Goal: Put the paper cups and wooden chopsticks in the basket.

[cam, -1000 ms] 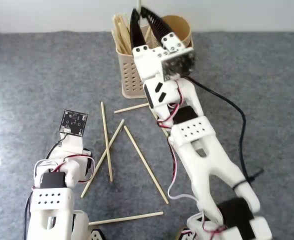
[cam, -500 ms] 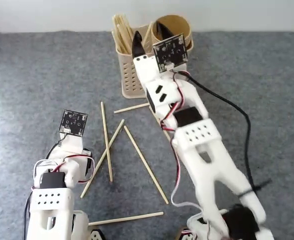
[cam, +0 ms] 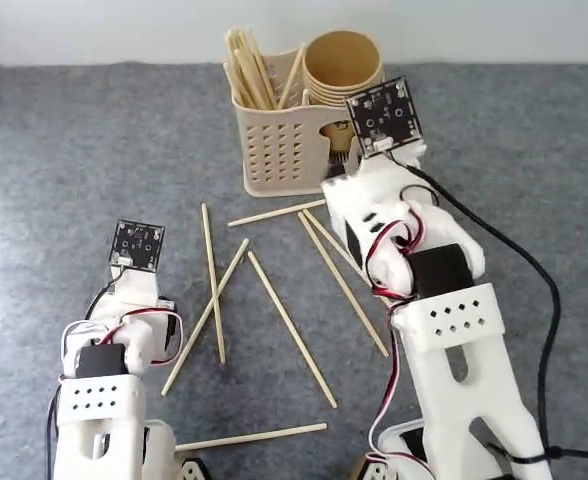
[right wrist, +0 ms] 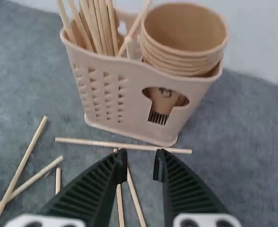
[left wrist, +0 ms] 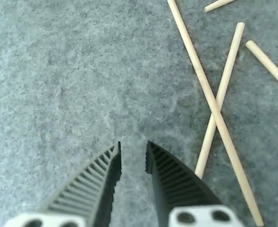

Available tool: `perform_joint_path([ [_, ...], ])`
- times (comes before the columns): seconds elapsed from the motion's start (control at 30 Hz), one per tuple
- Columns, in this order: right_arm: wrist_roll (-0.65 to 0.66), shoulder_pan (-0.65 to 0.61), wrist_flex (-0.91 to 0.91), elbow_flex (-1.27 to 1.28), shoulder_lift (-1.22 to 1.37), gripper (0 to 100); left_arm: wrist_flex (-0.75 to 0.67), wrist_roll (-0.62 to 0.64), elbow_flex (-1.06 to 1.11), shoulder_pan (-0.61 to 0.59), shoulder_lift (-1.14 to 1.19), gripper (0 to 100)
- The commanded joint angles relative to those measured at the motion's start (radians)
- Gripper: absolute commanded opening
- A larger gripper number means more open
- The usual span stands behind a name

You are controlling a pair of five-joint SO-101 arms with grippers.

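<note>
Hovering just near of the basket, the right claw is parted by a narrow gap and holds nothing. Its tips are above a loose chopstick that lies along the basket's foot. The paper cups sit stacked in the basket's right compartment, and wooden chopsticks stand in the left one. The left claw, also narrowly parted and empty, hangs over the grey felt worktop, just left of two crossed chopsticks. A white wall runs along the far edge. A label shows through the basket's cut-out, but its print is too small to read.
</note>
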Motion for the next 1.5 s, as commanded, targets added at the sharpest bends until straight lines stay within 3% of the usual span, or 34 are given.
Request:
perform_joint_path([
  [0.0, 0.041, 0.007, 0.058, 0.017, -0.041, 10.7, -0.018, -0.003, -0.01, -0.006, -0.018, 9],
  [0.2, 0.061, -0.021, -0.019, 0.158, 0.022, 11.2, -0.018, -0.003, -0.01, -0.006, -0.018, 9],
  [0.3, 0.055, -0.028, -0.058, 0.173, 0.131, 17.3, -0.018, -0.003, -0.01, -0.006, -0.018, 9],
  [0.43, 0.054, -0.058, -0.065, 0.137, 0.297, 24.0, -0.018, -0.003, -0.01, -0.006, -0.018, 9],
  [0.8, 0.054, -0.127, -0.125, -0.017, 0.631, 23.6, -0.018, -0.003, -0.01, -0.006, -0.018, 9],
  [1.47, 0.061, -0.013, -0.117, -0.281, 0.952, 23.4, -0.018, -0.003, -0.007, -0.006, -0.018, 9],
])
